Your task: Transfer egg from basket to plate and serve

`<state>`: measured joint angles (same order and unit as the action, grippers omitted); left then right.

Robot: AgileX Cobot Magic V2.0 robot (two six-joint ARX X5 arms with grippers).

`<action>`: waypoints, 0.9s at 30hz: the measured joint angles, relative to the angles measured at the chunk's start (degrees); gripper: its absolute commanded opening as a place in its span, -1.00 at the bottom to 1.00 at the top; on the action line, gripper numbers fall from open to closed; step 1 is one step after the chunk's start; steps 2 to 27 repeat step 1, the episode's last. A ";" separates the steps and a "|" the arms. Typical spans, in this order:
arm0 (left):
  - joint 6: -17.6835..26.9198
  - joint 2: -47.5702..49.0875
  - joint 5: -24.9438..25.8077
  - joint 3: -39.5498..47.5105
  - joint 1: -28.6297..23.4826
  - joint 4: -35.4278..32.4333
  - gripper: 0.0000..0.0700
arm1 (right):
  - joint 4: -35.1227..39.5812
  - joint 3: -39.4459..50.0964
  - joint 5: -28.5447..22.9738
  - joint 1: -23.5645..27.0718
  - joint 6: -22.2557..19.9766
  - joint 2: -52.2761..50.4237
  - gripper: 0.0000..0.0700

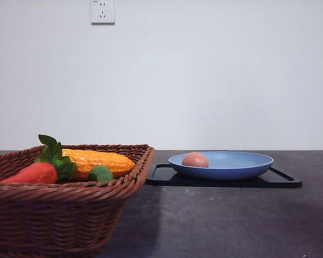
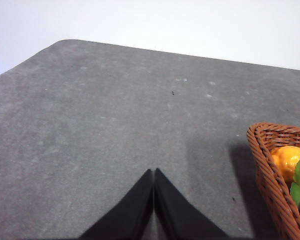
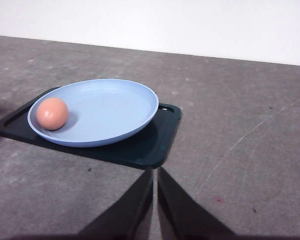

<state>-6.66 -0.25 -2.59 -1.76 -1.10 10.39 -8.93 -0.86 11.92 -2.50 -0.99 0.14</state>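
Observation:
The pinkish-brown egg [image 1: 195, 159] [image 3: 52, 113] lies inside the blue plate [image 1: 242, 161] [image 3: 115, 107], near its left rim. That plate rests on a flat black tray [image 1: 167, 176] [image 3: 150, 147]. At the front left stands the brown wicker basket [image 1: 54, 215] [image 2: 270, 175]. In the left wrist view, my left gripper [image 2: 154, 172] is shut over bare grey table beside the basket, holding nothing. In the right wrist view, my right gripper [image 3: 155, 172] is shut too, empty, just short of the tray's near edge.
In the basket lie an orange-red carrot [image 1: 35, 173] with green leaves, a yellow corn cob [image 1: 97, 160] [image 2: 287, 162] and a green piece [image 1: 100, 173]. A white wall with a socket [image 1: 103, 11] rises behind the dark grey table [image 1: 231, 220].

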 measured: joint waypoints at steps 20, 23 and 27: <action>0.00 0.00 0.00 0.00 0.00 0.00 -1.00 | 0.00 0.00 0.00 0.00 0.00 0.00 -1.00; 0.00 0.00 0.00 0.00 0.00 0.00 -1.00 | 0.00 0.00 0.00 0.00 0.00 0.00 -1.00; 0.00 0.00 0.00 0.00 0.00 0.00 -1.00 | 0.00 0.00 0.00 0.00 0.00 0.00 -1.00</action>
